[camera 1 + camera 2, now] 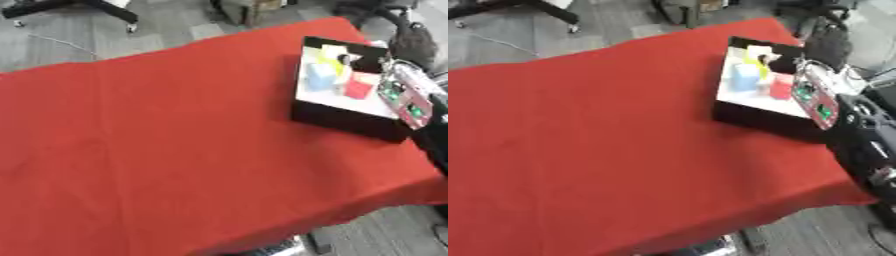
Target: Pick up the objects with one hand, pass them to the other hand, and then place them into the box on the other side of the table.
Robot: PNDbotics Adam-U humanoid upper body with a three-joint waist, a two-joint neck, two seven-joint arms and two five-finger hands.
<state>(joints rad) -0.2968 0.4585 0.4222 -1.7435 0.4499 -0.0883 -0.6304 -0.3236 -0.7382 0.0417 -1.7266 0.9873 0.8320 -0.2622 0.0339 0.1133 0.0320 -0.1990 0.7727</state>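
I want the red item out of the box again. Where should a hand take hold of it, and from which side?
Probably from above: the red item sits inside the black box, whose walls block the sides. Pinch its upper part; the blue object crowds its left, so come from its right.

We counted one box (350,118) on one red table (175,150). Inside lay three blocks: one blue (320,80), one red (359,89), one yellow (328,56). One arm (868,135) showed.
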